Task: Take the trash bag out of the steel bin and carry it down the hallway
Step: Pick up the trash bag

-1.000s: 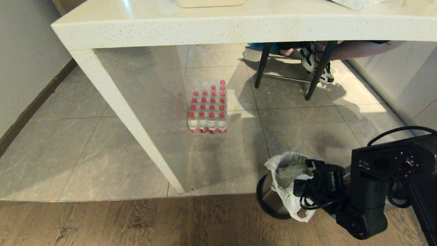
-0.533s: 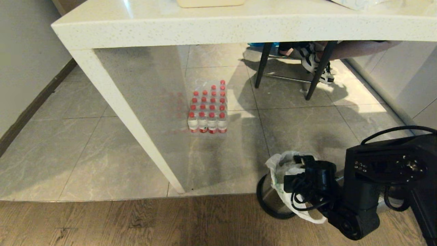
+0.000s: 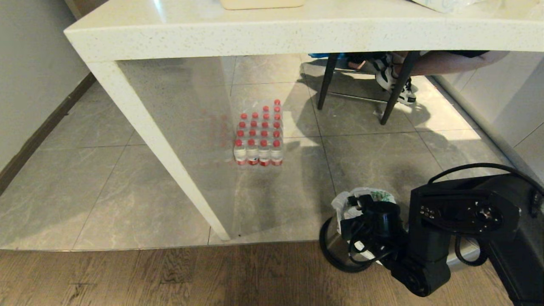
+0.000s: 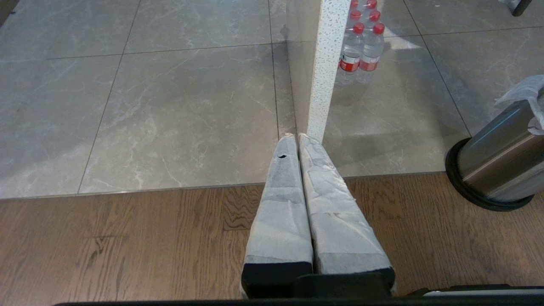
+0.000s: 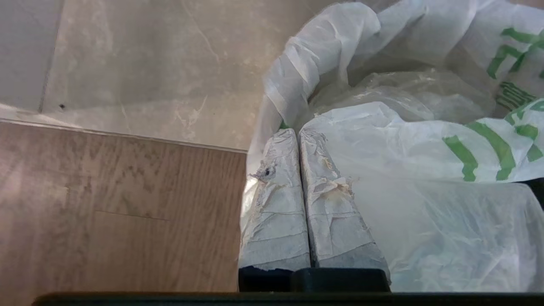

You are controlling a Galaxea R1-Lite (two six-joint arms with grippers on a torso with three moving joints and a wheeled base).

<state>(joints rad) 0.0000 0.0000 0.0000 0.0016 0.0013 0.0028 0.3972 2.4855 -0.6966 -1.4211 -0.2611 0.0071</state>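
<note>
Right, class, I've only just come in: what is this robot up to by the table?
The right gripper is shut at the rim of the trash bag, which sits in the steel bin on the floor beside the white table. Whether it pinches the plastic is unclear. The left gripper hangs shut and empty over the floor. The bag is not out yet.

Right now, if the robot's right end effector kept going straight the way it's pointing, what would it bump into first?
Probably the trash bag. The right end effector, shut, already has its tips at the bag's crumpled rim over the steel bin. Depth is hard to judge.
</note>
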